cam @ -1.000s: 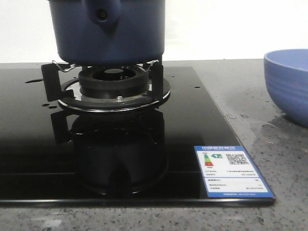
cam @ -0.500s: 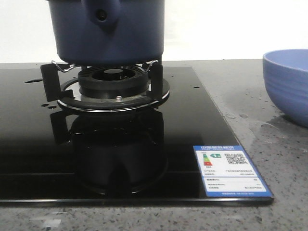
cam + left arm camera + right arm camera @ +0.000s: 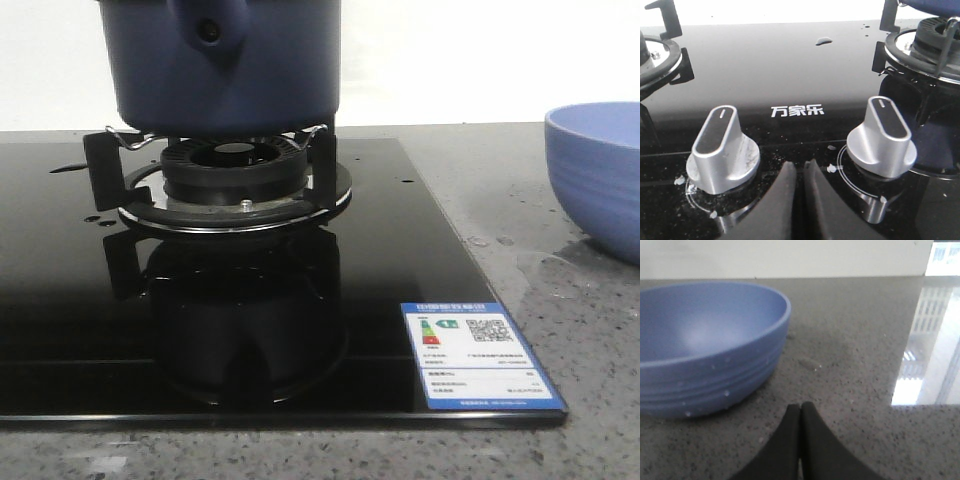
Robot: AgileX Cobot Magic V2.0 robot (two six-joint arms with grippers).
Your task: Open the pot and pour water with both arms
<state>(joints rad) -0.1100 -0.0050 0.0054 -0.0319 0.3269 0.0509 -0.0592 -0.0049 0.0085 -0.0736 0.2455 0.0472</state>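
The dark navy pot (image 3: 228, 62) stands on the burner grate (image 3: 230, 170) of the black glass hob; its handle stub with the round hole faces me and its top is cut off by the frame. A sliver of the pot's base (image 3: 935, 5) shows in the left wrist view. My left gripper (image 3: 800, 166) is shut and empty, low over the hob's front between two silver knobs. My right gripper (image 3: 800, 409) is shut and empty over the grey counter, just beside the periwinkle bowl (image 3: 705, 345). Neither gripper shows in the front view.
Two silver knobs (image 3: 724, 147) (image 3: 885, 135) flank the left fingers. A second burner (image 3: 655, 55) sits across the hob. Water drops (image 3: 823, 40) lie on the glass. The bowl (image 3: 598, 170) stands on the speckled counter right of the hob. An energy label (image 3: 478, 352) marks the hob's corner.
The whole front view has slid a few pixels to the left; the pot, the bowl and the hob keep their places relative to one another.
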